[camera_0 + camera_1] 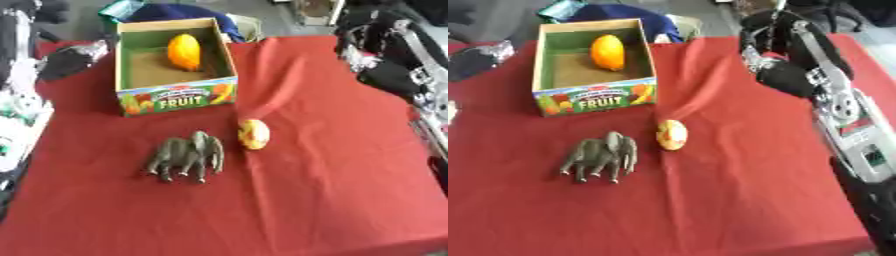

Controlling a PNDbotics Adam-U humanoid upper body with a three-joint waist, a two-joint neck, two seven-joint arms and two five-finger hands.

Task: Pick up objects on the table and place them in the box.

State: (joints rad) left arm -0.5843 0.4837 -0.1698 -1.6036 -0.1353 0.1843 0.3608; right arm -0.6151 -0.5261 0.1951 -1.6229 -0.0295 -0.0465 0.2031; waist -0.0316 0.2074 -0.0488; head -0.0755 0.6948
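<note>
Left hand (pixel 66 62) is seen at upper left, just left of the box (pixel 175 97); its fingers cannot be made out. An orange fruit (pixel 184 51) is already held inside the box. Toy elephant (pixel 186 156) and yellow-red fruit (pixel 254 134) are left on the red cloth (pixel 332 165), well below and left of the right hand (pixel 785 75), state not readable. Pick step is judged pending; a reach down to the fruit is called for next.
</note>
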